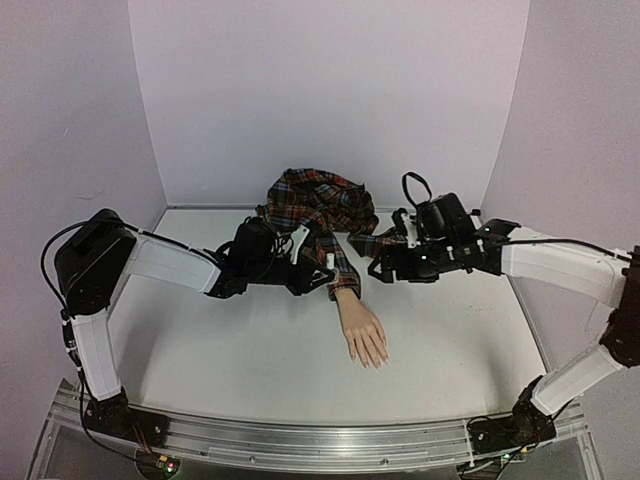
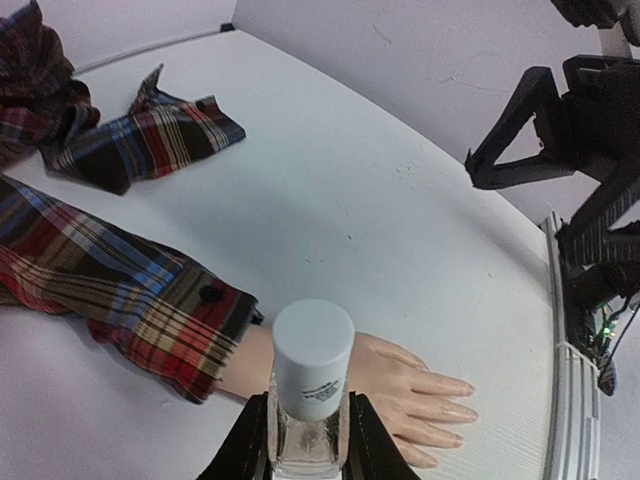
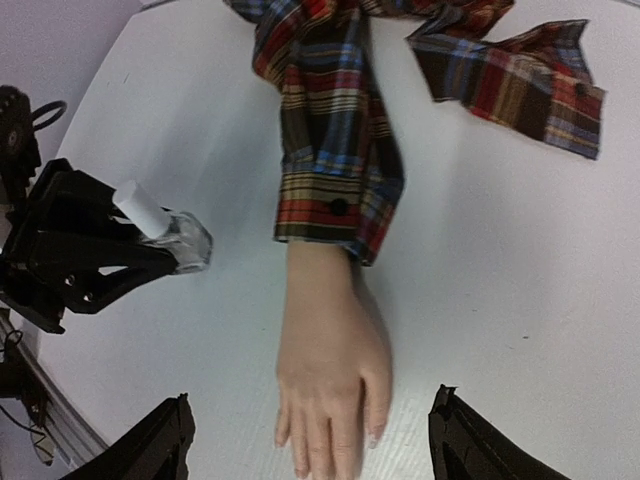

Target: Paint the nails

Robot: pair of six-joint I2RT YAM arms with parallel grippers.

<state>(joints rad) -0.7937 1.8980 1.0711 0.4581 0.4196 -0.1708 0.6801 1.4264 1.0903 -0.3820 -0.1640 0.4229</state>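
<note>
Both fingers of my left gripper (image 2: 308, 445) clamp the small clear bottle (image 2: 313, 345), while my right gripper (image 3: 315, 440) hangs spread apart near the mannequin hand (image 3: 330, 350), whose nails (image 3: 372, 437) lie mid-table, pointing near, out of the plaid sleeve (image 3: 330, 150).

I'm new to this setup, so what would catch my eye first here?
A pale mannequin hand lies palm down mid-table, poking from a plaid sleeve. The left gripper is shut on a small clear white-capped bottle; the right gripper is open, pointed at the hand.
</note>
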